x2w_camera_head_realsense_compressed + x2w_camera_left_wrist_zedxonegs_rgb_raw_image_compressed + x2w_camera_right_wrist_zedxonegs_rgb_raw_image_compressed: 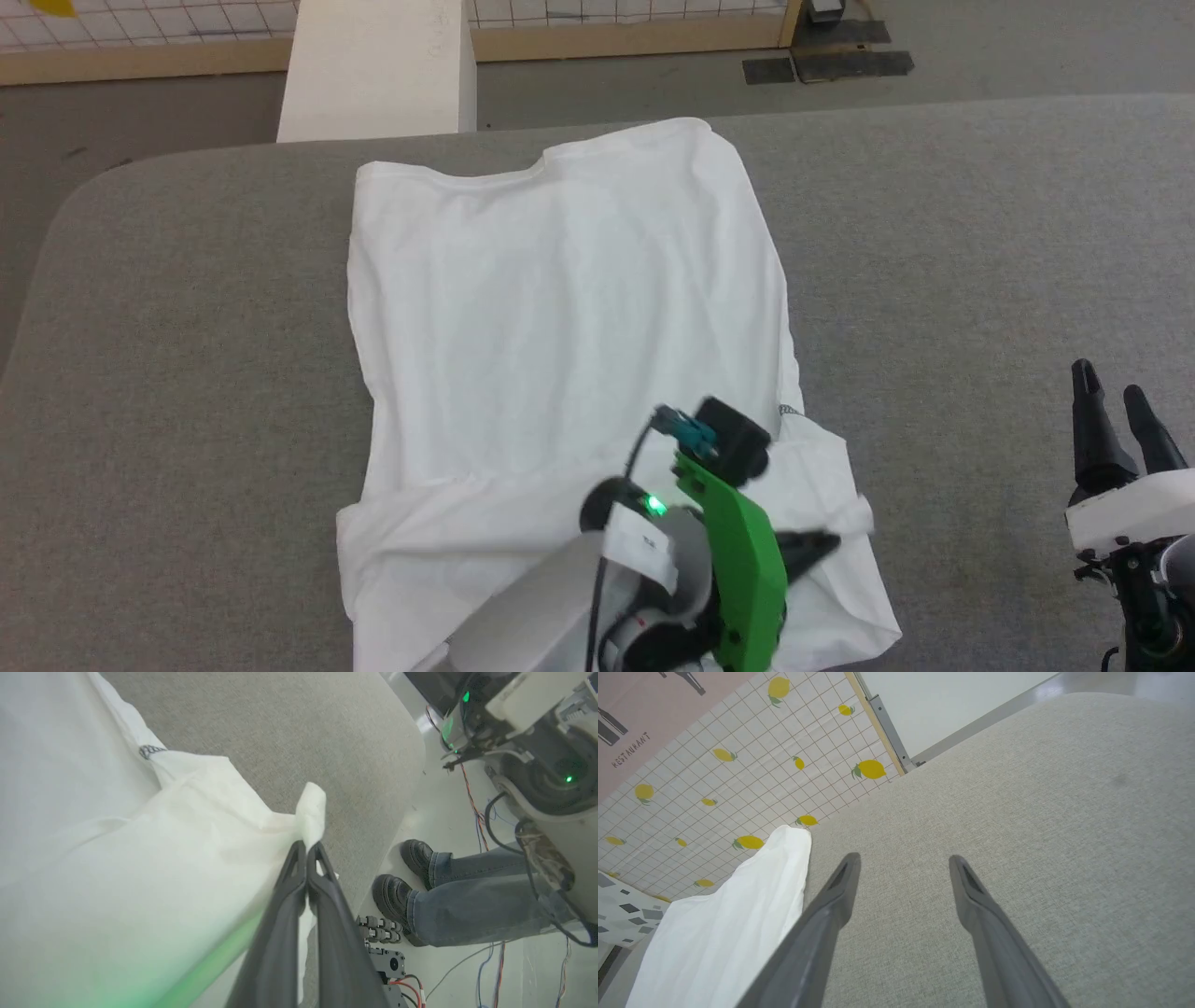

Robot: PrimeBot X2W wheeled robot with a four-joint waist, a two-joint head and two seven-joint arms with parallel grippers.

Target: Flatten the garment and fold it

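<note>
White cotton garment point(560, 308) lay mostly flat on the grey bench point(980, 261); its near end was bunched, left hand point(307, 848) clenched on a corner, right hand point(1109, 383) released, apart. Folding looked barely begun.

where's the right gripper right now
In the head view the right gripper is at the lower right, open over the grey table, well clear to the right of the white garment.

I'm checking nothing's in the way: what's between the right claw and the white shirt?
Only bare grey table lies between the right claw and the shirt; the head view shows it.
</note>
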